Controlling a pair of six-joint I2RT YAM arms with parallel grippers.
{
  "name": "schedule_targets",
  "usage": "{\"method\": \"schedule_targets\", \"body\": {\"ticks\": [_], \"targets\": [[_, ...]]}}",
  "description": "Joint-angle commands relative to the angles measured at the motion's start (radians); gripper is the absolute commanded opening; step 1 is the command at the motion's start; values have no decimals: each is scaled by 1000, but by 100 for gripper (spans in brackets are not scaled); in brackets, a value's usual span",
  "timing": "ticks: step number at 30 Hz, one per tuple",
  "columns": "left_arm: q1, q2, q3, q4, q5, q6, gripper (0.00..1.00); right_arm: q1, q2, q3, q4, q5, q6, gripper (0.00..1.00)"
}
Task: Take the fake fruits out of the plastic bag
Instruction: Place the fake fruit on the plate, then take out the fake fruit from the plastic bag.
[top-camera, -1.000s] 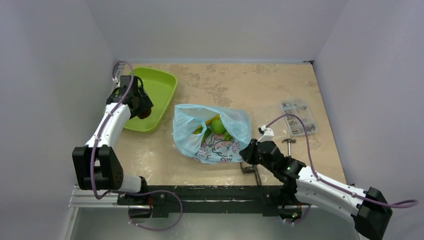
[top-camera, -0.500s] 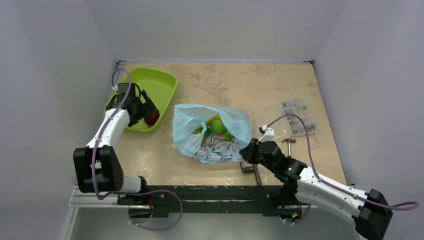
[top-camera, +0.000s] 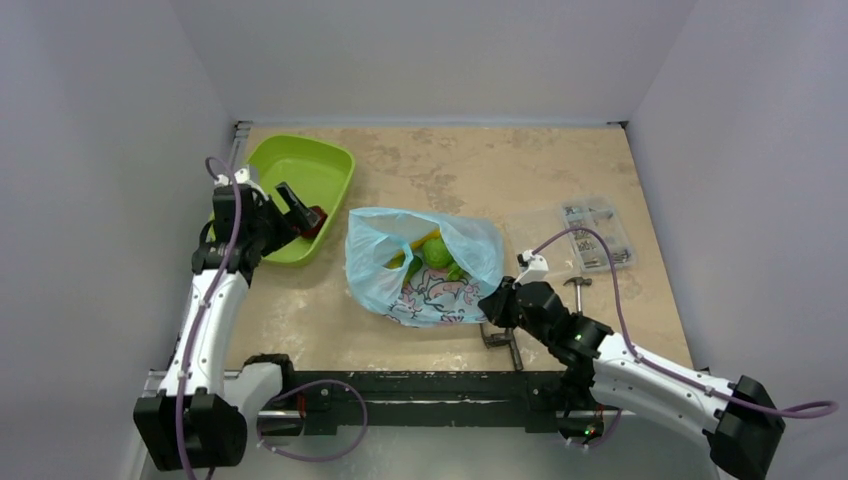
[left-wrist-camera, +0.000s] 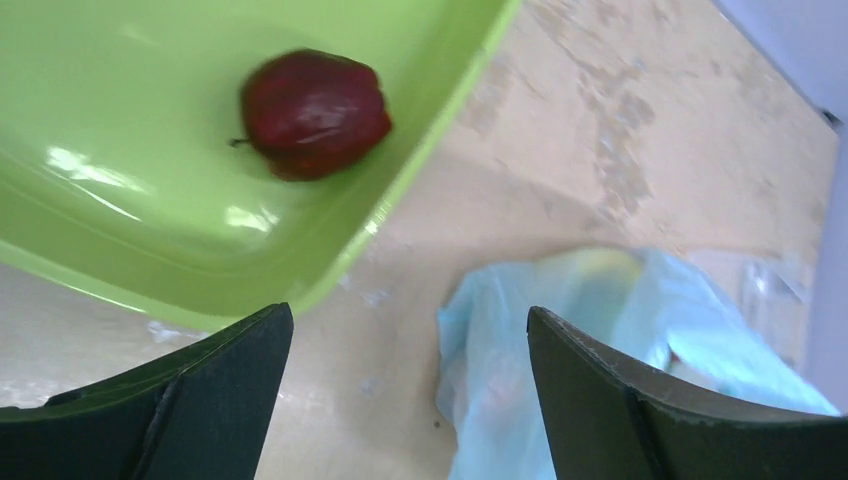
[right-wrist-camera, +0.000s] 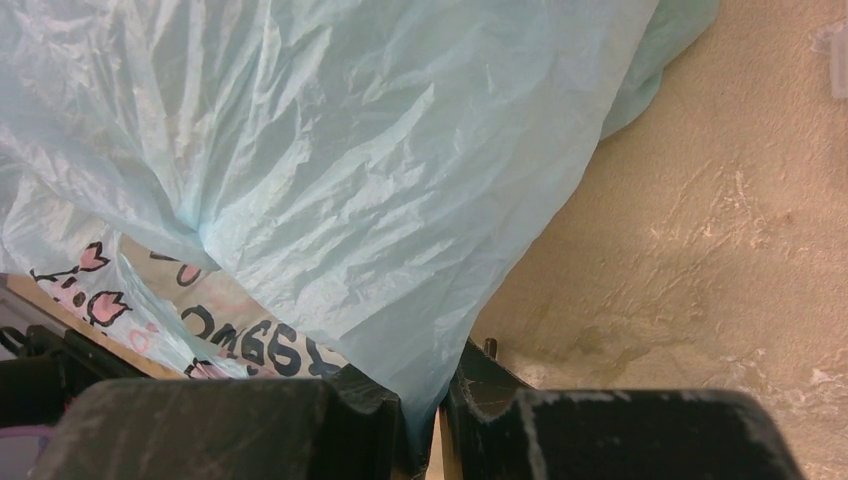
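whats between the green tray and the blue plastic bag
Only bare tabletop separates the lime-green tray from the plastic bag, clearest in the left wrist view.

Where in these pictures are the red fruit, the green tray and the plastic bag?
red fruit (left-wrist-camera: 315, 113): left wrist view, middle of its skin.
green tray (left-wrist-camera: 120, 230): left wrist view, bare inner wall.
plastic bag (right-wrist-camera: 350, 150): right wrist view, plain blue side.
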Motion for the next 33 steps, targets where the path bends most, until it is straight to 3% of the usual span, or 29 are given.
{"method": "schedule_targets", "body": {"ticks": [1, 5, 9, 14, 18, 24, 29, 33], "targets": [[-51, -148, -68, 17, 237, -30, 85, 3, 3, -4, 35, 12, -15, 11], [-268, -279, -83, 37, 211, -63, 79, 3, 24, -1, 43, 5, -19, 11], [-544, -292, -88, 74, 37, -115, 76, 3, 28, 0, 47, 9, -21, 11], [-868, -128, -71, 198, -143, -67, 74, 3, 23, -4, 49, 11, -21, 11], [-1022, 98, 25, 252, -260, 100, 71, 3, 20, -3, 46, 15, -19, 11], [-1036, 312, 49, 354, -285, 244, 69, 3, -15, -11, 30, 22, -14, 11], [-1035, 479, 103, 367, -289, 386, 60, 3, -37, -19, 33, 24, -13, 11], [-1035, 529, 130, 345, -400, 420, 58, 3, -23, -15, 32, 19, -15, 11]]}}
